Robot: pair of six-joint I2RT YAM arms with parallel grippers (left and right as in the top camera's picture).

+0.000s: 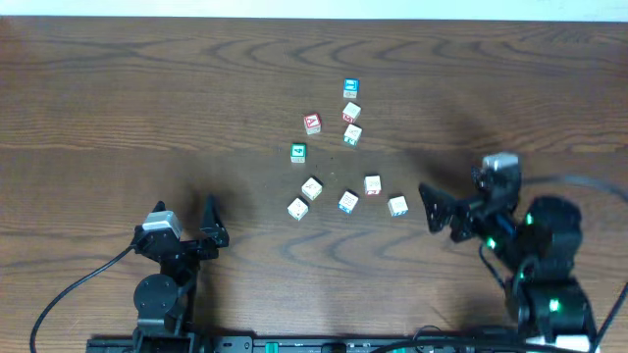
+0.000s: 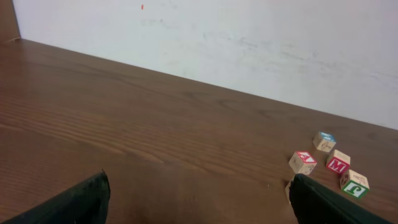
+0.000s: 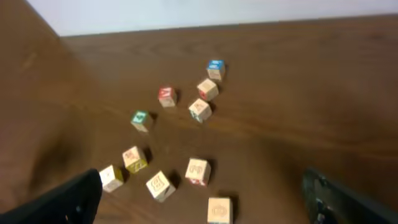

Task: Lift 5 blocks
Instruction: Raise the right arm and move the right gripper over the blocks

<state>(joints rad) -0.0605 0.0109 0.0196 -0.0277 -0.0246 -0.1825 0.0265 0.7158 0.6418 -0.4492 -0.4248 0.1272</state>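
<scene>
On the table (image 1: 108, 88): dark wood with every cube resting flat on it and none raised, so the job looks unstarted, with all five lifts left to do
Right gripper (image 1: 430, 208): jaws spread wide with nothing between them, at the right side of the table, pointing toward the cubes
Left gripper (image 2: 198, 183): jaws also spread wide and holding nothing, at the near left, well apart from every cube
Blocks (image 1: 347, 202): five pale cream ones in a loose row near the middle of the table, between the two grippers but much closer to the right one, each standing apart from its neighbours
Nearest block (image 1: 397, 206): right end of that row, well below the right gripper's tips and not touching them, probably the easiest first pick
Farthest block (image 1: 297, 208): left end of the row, the one closest to the left gripper, though well apart from it
Other cubes: farther back lie a blue cube (image 1: 350, 89), a red cube (image 1: 312, 123), a green cube (image 1: 298, 152) and two more pale cubes (image 1: 351, 112) below the blue one, all beyond the row of five
</scene>
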